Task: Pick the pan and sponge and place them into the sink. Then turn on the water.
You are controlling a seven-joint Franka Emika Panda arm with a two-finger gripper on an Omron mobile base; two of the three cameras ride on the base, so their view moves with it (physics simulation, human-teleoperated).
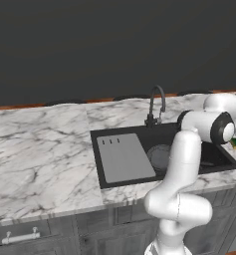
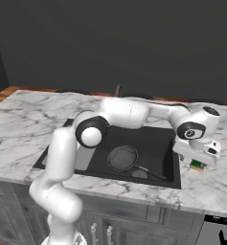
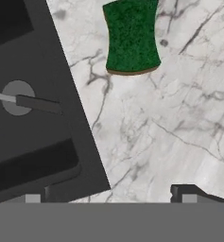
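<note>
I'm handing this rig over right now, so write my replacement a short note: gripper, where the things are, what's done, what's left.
Gripper: open, empty, hovering over the marble counter just right of the sink.
Pan: already lying in the sink basin, handle pointing toward the basin's right side.
Sponge: green face up on the counter beside the sink, not touched, ahead of the fingertips in the hand view.
Tap: behind the basin; no water seen running.
Done: pan placed.
Left: grasp the sponge, drop it in the sink, then turn on the water.

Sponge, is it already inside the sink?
No, in the hand view the green sponge lies on the marble counter, outside the black sink.
</note>
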